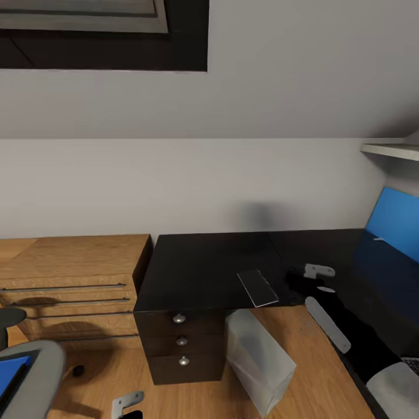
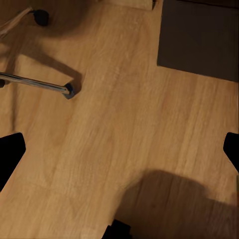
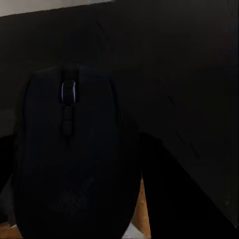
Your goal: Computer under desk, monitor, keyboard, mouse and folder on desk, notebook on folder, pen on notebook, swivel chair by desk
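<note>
The black desk [image 1: 203, 267] with three knobbed drawers stands against the wall. My right gripper [image 1: 311, 278] hovers low over its top, shut on the black mouse [image 3: 69, 149], which looms close in the right wrist view. The light-grey computer [image 1: 259, 361] stands on the floor under the desk. The grey swivel chair [image 1: 32, 366] sits at the lower left with the blue folder [image 1: 11, 372] on its seat. My left gripper [image 1: 129, 404] hangs open over the wood floor near the chair's chrome leg [image 2: 35, 83]. What looks like a corner of the keyboard [image 1: 412, 364] shows at the right edge.
A wooden chest [image 1: 70, 273] with long bar handles adjoins the desk's left side. A thin dark flat rectangle [image 1: 258, 287] lies at the desk's front edge. A blue panel [image 1: 397, 222] leans at the far right under a white shelf [image 1: 393, 150].
</note>
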